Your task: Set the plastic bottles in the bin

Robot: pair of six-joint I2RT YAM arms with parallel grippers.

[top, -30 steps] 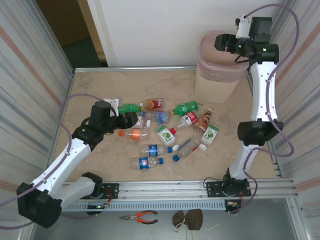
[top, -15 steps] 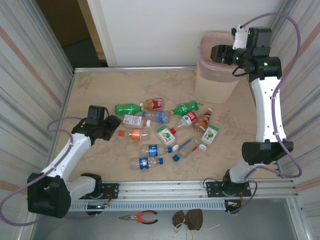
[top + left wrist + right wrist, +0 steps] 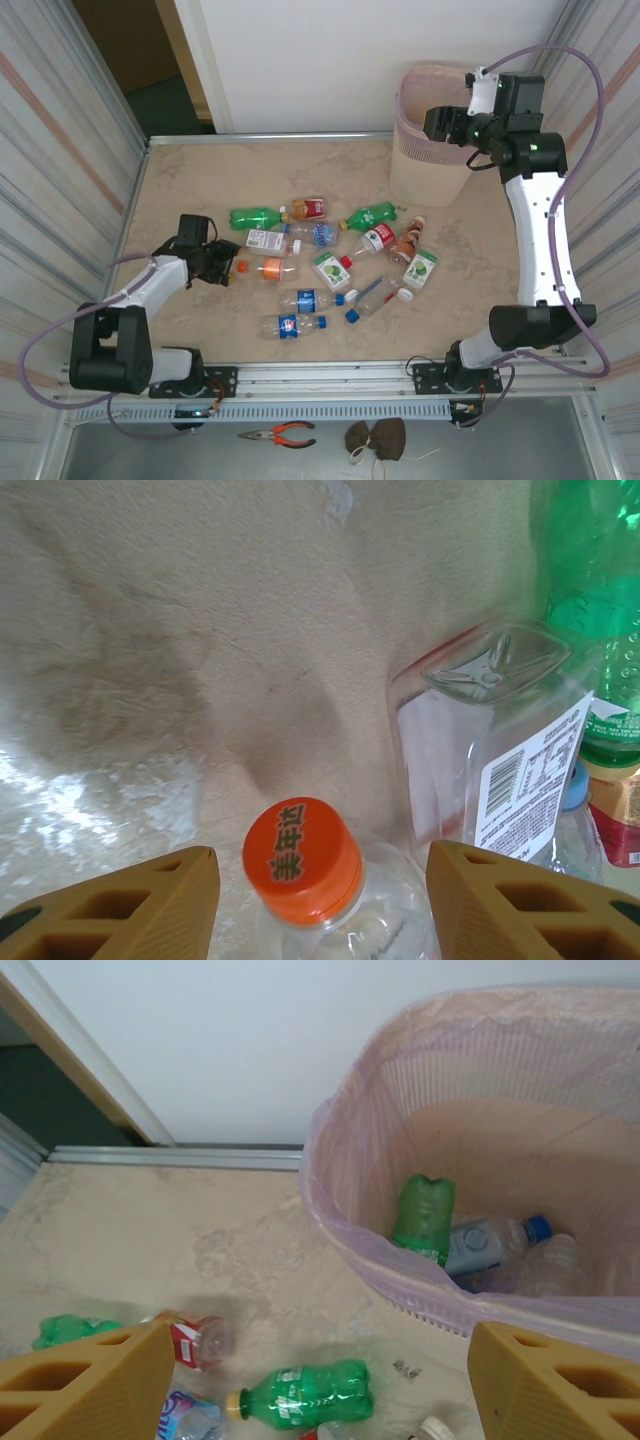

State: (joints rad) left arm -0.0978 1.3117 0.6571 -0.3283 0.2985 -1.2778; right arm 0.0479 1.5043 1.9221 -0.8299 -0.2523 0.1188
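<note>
Across beige marbled tabletop (image 3: 200,180), scattered plastic bottles (image 3: 312,299)

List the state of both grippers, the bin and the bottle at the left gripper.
left gripper, open, either side of the orange-capped bottle, not touching it.
right gripper, open, empty, near the bin.
bin, upright, lined, several bottles inside.
orange-capped bottle, lying down, cap on, not gripped.

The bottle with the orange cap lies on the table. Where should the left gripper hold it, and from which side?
At the neck just behind the orange cap, coming from the cap end. The bottle lies on its side, cap toward bare table, and the left gripper has a finger on each side; a clear square bottle crowds its body.
</note>
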